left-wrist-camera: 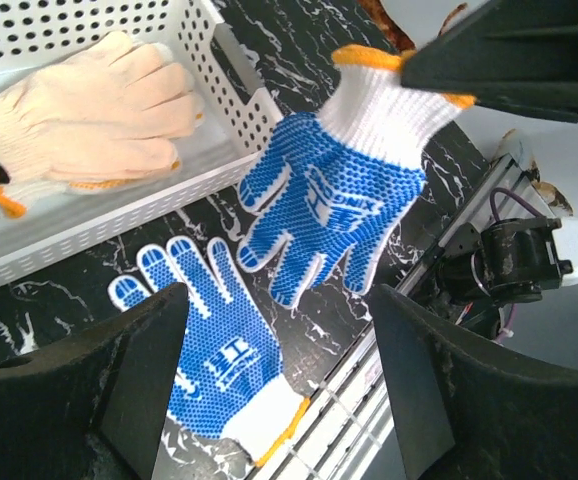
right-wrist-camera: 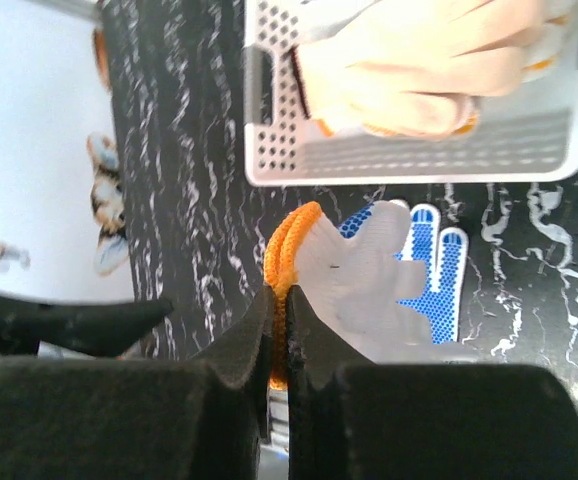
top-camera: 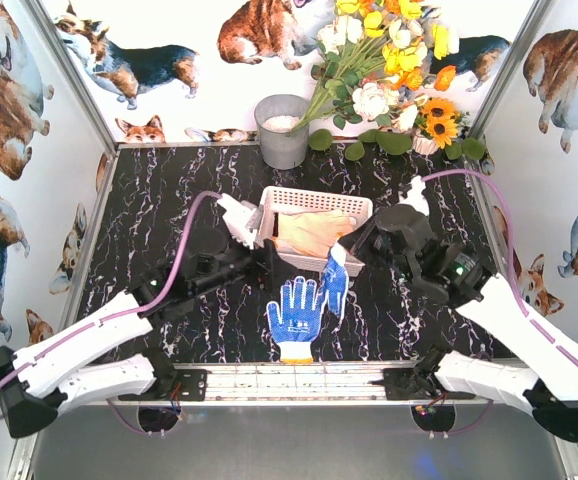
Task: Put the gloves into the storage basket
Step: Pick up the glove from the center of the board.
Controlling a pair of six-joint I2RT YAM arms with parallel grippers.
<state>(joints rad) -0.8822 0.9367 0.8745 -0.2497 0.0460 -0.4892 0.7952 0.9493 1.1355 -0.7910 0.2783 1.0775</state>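
The right end effector (right-wrist-camera: 281, 302) is pinched tight on the orange cuff of a hanging glove (left-wrist-camera: 329, 200). This glove is white with blue dots across the palm and fingers. It hangs clear of the surface (top-camera: 169, 200) with its fingers pointing down, just in front of the near right corner of the basket (top-camera: 269, 205).

A second blue-dotted glove, the flat glove (top-camera: 296, 315), lies palm up on the black marbled surface. It sits near the basket's near side, fingers pointing toward the basket and cuff toward the arm bases. The hanging glove is just to its right and above it.

Inside the white perforated basket, a pile of cream gloves (top-camera: 314, 232) with orange cuff edges rests on the bottom.

The left end effector (left-wrist-camera: 279, 300) sits at the basket's left end. Its jaws are spread wide with nothing between them.

A grey bucket (top-camera: 282, 130) stands at the far edge of the surface, behind the basket. A bunch of flowers (top-camera: 389, 60) is to the right of the bucket.
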